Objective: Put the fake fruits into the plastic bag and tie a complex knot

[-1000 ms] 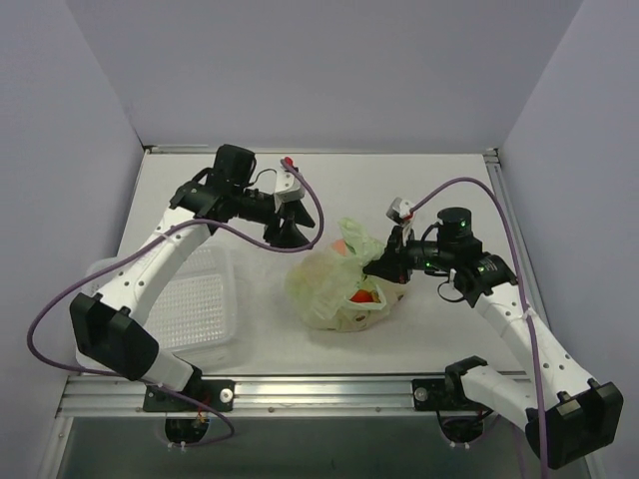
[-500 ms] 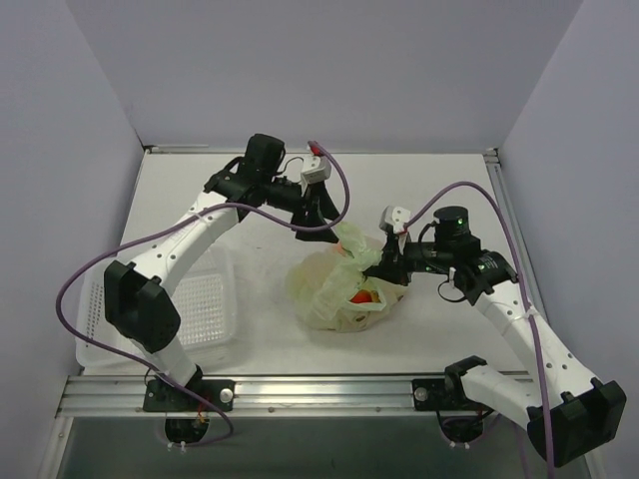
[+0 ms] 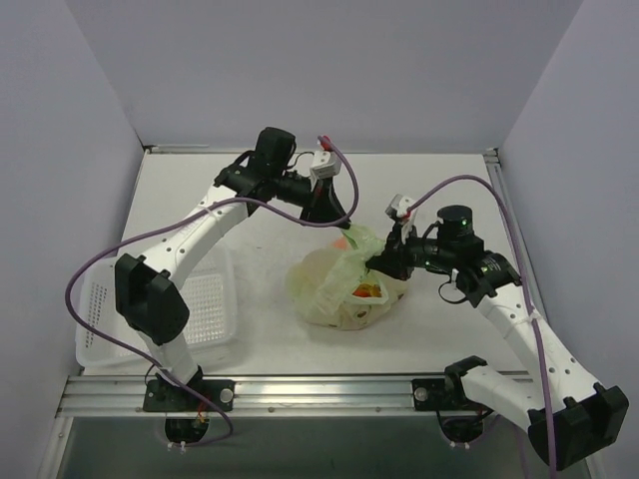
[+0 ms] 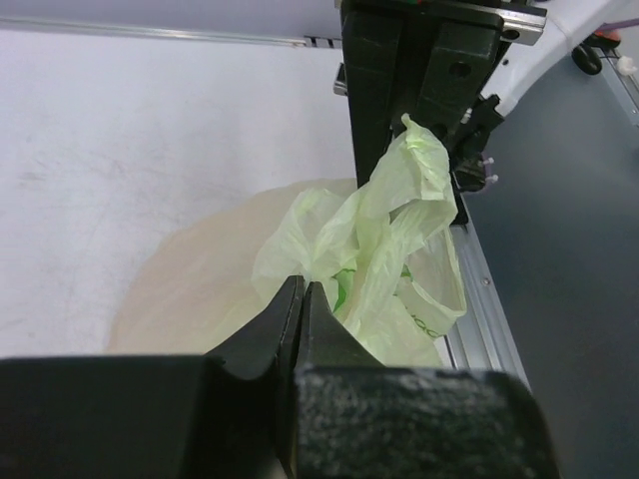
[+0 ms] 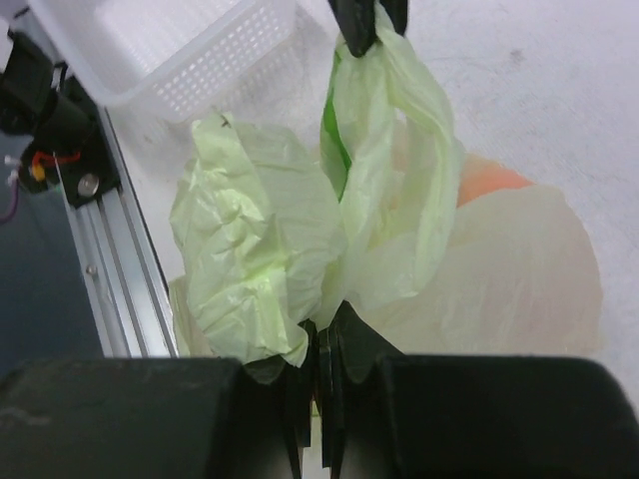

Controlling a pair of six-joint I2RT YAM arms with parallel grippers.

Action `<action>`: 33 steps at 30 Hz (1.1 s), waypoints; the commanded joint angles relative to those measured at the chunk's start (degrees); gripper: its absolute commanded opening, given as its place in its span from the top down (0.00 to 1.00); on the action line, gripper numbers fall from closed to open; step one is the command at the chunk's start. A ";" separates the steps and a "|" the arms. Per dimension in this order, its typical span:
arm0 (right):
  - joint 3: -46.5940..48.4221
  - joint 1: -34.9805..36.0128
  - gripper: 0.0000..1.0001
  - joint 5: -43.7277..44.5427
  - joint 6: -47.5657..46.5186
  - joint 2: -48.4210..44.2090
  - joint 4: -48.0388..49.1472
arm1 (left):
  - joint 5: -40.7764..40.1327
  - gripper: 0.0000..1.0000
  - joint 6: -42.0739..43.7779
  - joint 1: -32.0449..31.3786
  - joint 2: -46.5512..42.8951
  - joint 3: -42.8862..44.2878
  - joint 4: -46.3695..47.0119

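Note:
The pale green plastic bag point(image 3: 334, 289) lies mid-table with its loose top film pulled up between both arms. Fake fruits show through it, orange and red point(image 3: 367, 291), and an orange patch point(image 5: 489, 185) in the right wrist view. My left gripper point(image 3: 345, 229) is shut on a strip of the bag's film at its far top; its fingers point(image 5: 364, 25) pinch that strip. My right gripper point(image 3: 377, 265) is shut on the bunched film point(image 5: 260, 259) at the right side. In the left wrist view the jaws point(image 4: 303, 287) meet in front of the crumpled film point(image 4: 389, 230). A knot is not visible.
A white perforated basket tray point(image 3: 200, 309) stands at the near left, also seen in the right wrist view as the tray point(image 5: 170, 50). The aluminium rail point(image 3: 319, 391) runs along the table's near edge.
My left arm has swung right to the bag's top and its gripper has gone from open to shut on the film. The right gripper has kept its grip with little movement.

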 commanded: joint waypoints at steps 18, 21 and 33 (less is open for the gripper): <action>1.13 5.57 1.00 33.11 53.13 -10.44 3.98 | -6.99 1.00 -5.93 -2.82 7.51 22.40 3.09; -1.51 5.49 1.00 36.37 56.03 -7.98 5.30 | -14.36 1.00 -6.45 -2.91 3.56 14.95 3.09; -9.25 3.73 1.00 44.47 57.71 -4.72 15.14 | -40.29 1.00 -31.14 -6.85 -28.43 -29.01 26.19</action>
